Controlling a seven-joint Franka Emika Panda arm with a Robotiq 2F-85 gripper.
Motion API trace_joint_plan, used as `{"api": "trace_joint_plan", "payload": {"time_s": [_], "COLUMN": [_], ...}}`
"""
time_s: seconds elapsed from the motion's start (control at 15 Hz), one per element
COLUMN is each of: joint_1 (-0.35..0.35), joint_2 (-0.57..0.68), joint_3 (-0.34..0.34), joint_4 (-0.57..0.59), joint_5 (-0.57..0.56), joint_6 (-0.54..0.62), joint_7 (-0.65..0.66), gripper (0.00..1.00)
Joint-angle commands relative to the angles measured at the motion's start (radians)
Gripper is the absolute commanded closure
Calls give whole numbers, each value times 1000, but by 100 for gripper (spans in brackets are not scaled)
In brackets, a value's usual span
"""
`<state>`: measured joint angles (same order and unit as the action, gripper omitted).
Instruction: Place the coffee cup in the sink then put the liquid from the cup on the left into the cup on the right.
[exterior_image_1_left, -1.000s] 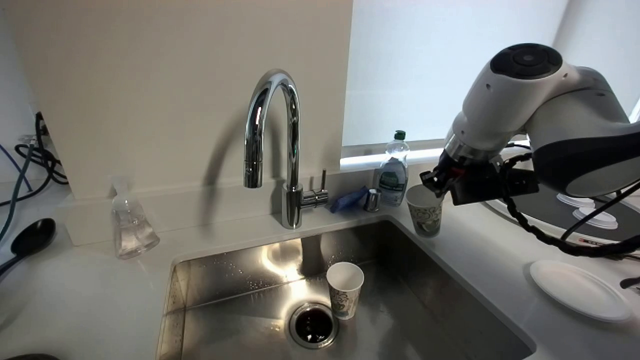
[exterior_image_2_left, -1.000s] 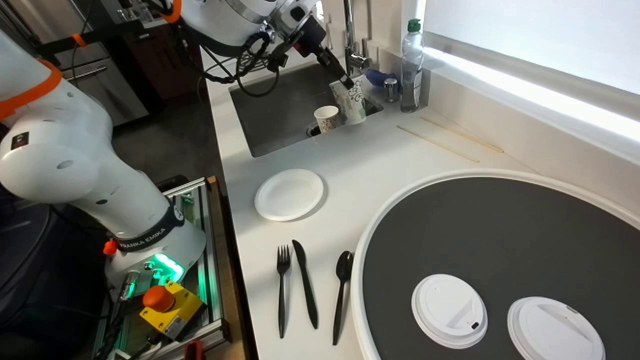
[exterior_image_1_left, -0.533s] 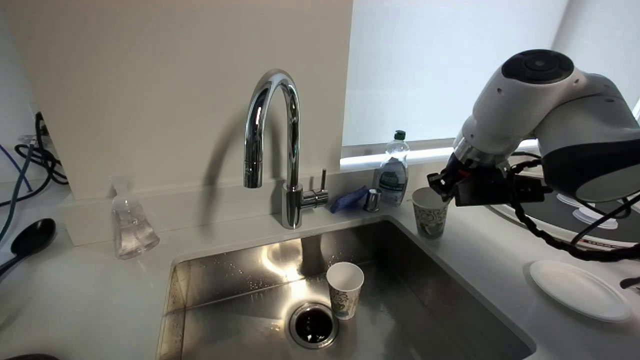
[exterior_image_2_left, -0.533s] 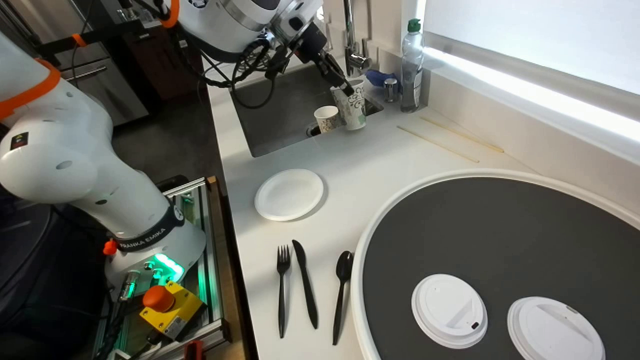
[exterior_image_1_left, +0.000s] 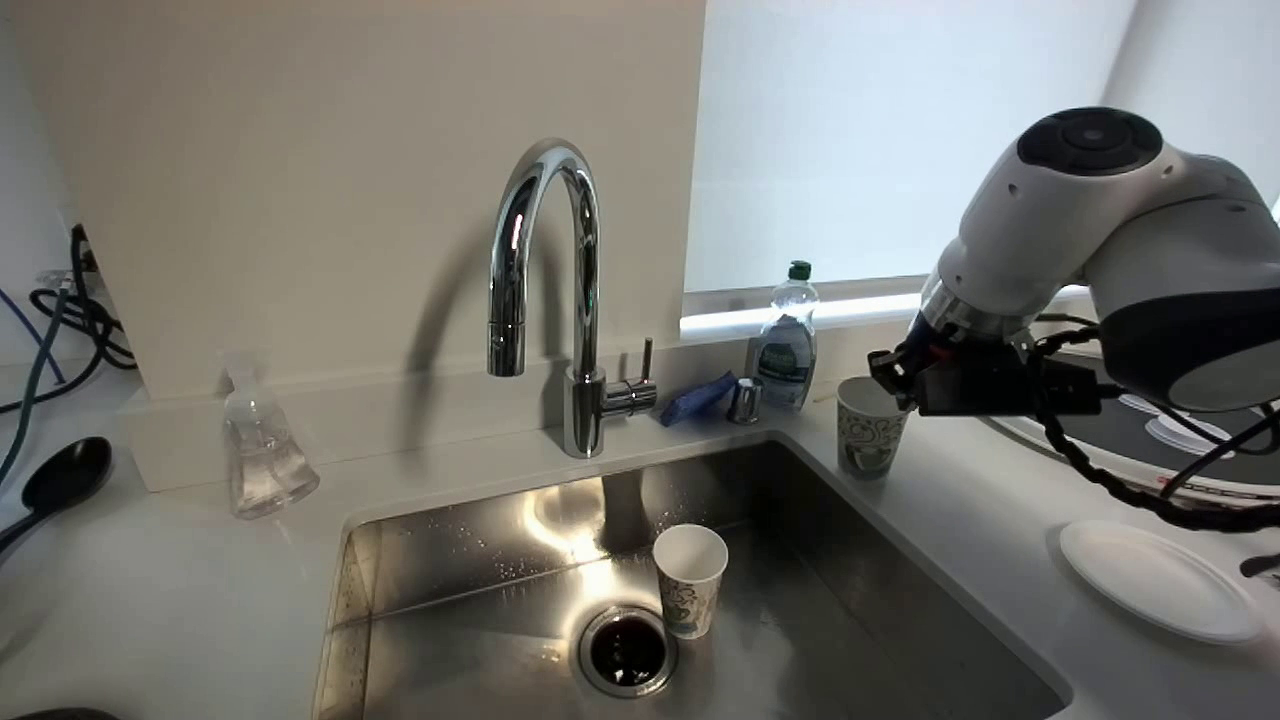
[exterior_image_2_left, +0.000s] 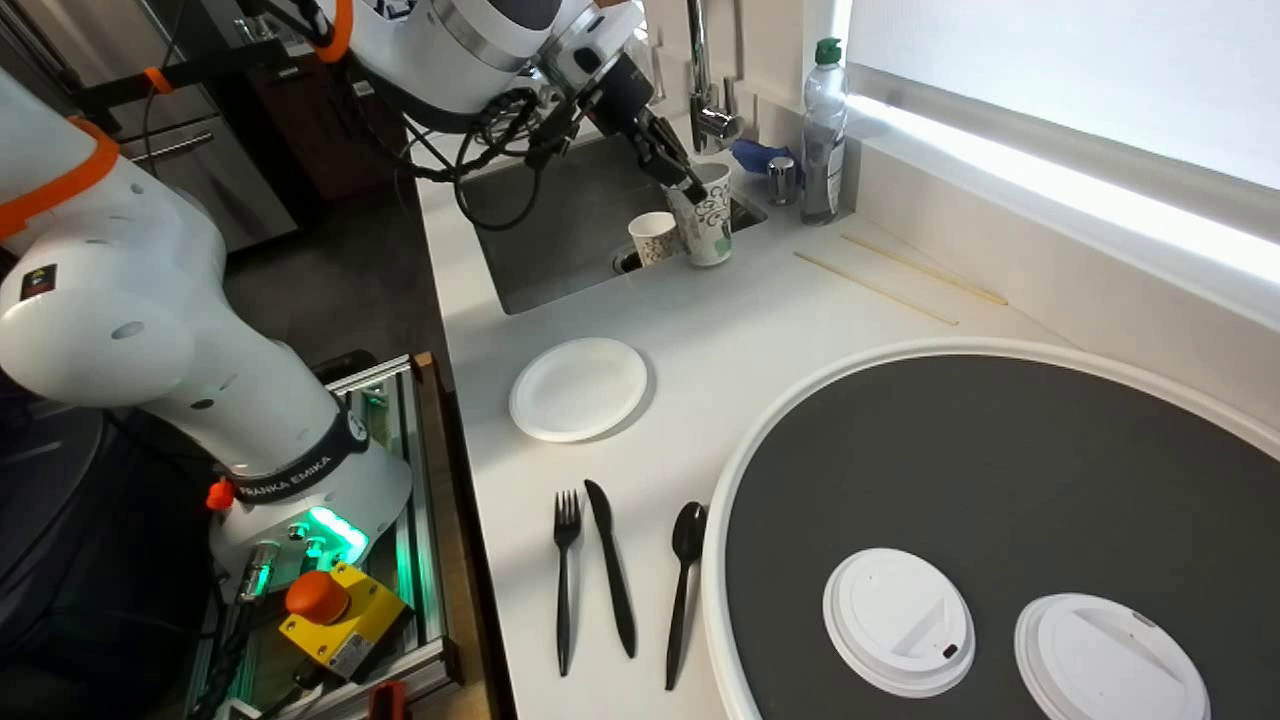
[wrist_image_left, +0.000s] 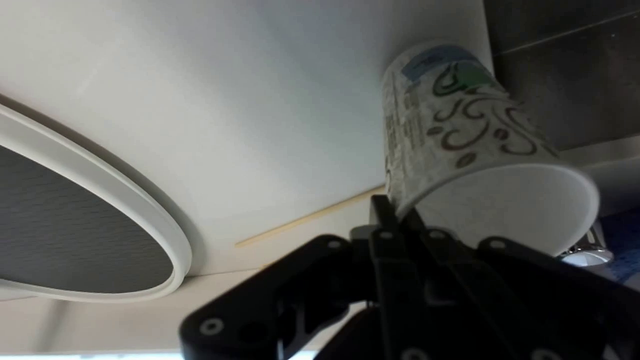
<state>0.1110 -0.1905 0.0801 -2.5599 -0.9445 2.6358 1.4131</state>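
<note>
Gripper (wrist_image_left: 398, 212) w/ narrow jaws held paper cup (wrist_image_left: 457, 117) @ rim, just beside sink (exterior_image_1_left: 810, 645); 2nd cup (exterior_image_1_left: 690, 590) stood w/in sink.

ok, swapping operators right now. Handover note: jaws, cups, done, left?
Gripper: jaws shut on the rim of the held cup.
Cups: the held cup is near upright at the counter beside the sink; can't tell whether its base touches down. The sink cup stands in the basin by the drain.
Done: one cup is in the sink.
Left: letting go. No liquid can be made out in either cup, so whether any was poured is open; which cups count as left and right is unclear too.
</note>
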Motion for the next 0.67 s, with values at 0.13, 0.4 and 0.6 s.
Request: {"api": "trace_joint_plan", "payload": {"time_s": [0.13, 0.4, 0.6], "joint_1": [-5, -3, -2], "joint_2": [-31, -43, -59], "joint_3": [-14, -11, -8], "joint_4": [-56, -51, -47], "joint_5": [5, -11, -15], "joint_6": [13, -3, -9], "joint_7": [16, 18, 14], "gripper": [50, 19, 1]}}
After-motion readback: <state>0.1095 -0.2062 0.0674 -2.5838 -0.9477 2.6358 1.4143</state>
